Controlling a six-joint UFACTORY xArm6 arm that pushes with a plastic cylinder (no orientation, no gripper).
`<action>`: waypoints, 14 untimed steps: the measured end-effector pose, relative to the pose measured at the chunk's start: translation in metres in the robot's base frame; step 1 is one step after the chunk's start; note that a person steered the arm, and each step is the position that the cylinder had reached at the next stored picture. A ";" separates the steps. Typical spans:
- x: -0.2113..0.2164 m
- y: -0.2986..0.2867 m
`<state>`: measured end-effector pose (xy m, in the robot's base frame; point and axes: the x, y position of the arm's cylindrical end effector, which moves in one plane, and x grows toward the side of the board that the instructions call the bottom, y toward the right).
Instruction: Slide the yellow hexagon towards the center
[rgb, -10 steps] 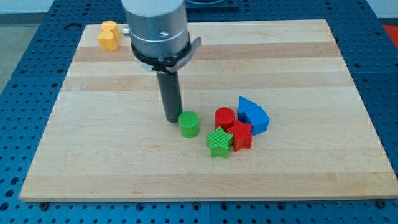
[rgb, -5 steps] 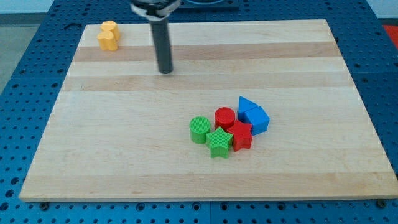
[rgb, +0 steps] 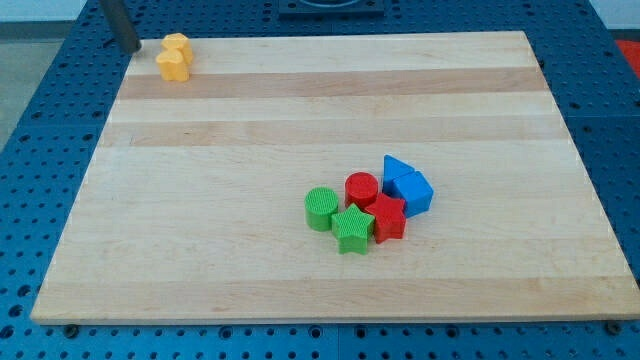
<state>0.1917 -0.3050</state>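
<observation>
Two yellow blocks sit touching at the board's top left corner: one (rgb: 178, 44) at the back and one (rgb: 172, 66) in front of it; which is the hexagon is hard to tell. My tip (rgb: 131, 46) is at the view's top left, just off the board's corner, a short way left of the back yellow block and apart from it.
A cluster lies right of the board's middle: green cylinder (rgb: 321, 209), green star (rgb: 352, 229), red cylinder (rgb: 361, 188), red star (rgb: 387, 217), blue triangle (rgb: 396, 167) and blue block (rgb: 413, 192). The wooden board (rgb: 200, 200) rests on a blue perforated table.
My tip has moved from beside the green cylinder up and left to the board's top left corner. The green cylinder was pushed slightly right against the green star.
</observation>
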 end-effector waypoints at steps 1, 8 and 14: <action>0.000 0.004; 0.103 0.154; 0.144 0.161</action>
<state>0.3357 -0.1438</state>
